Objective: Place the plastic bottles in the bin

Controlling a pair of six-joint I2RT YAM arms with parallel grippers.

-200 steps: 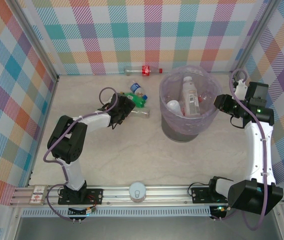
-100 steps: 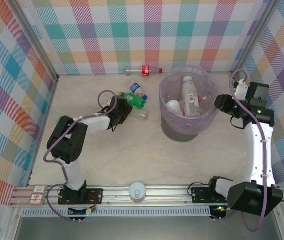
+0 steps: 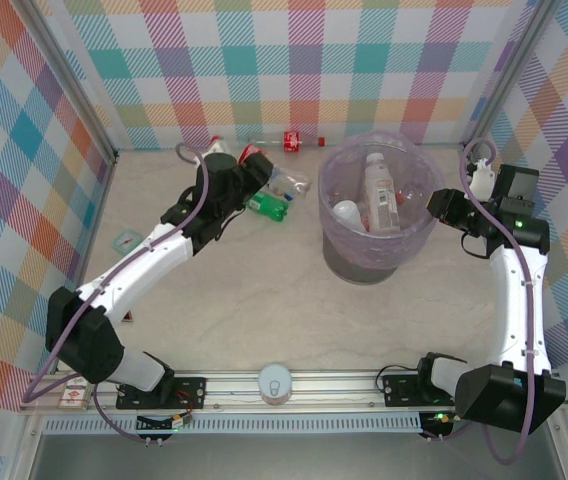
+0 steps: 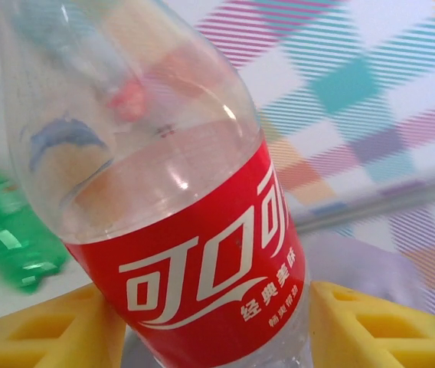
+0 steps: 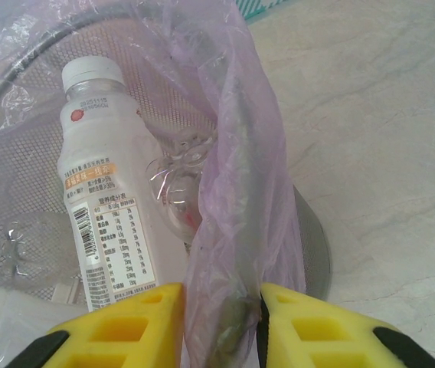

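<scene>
Left tool (image 4: 214, 331) is part-closed on the red-label bottle (image 4: 194, 268), gripping it at the label; it looks lifted off the table (image 3: 264, 300), at 10 o'clock of the bin (image 3: 359, 262), with the green bottle (image 3: 268, 205) lying just below. Right tool (image 5: 221, 322) is pinched shut on the bag liner (image 5: 233, 153) at the bin's 3 o'clock rim. Risk: the slick round bottle twists or slips from the pads in transit, or it clips the near rim and yanks the liner out of the pinch.
</scene>
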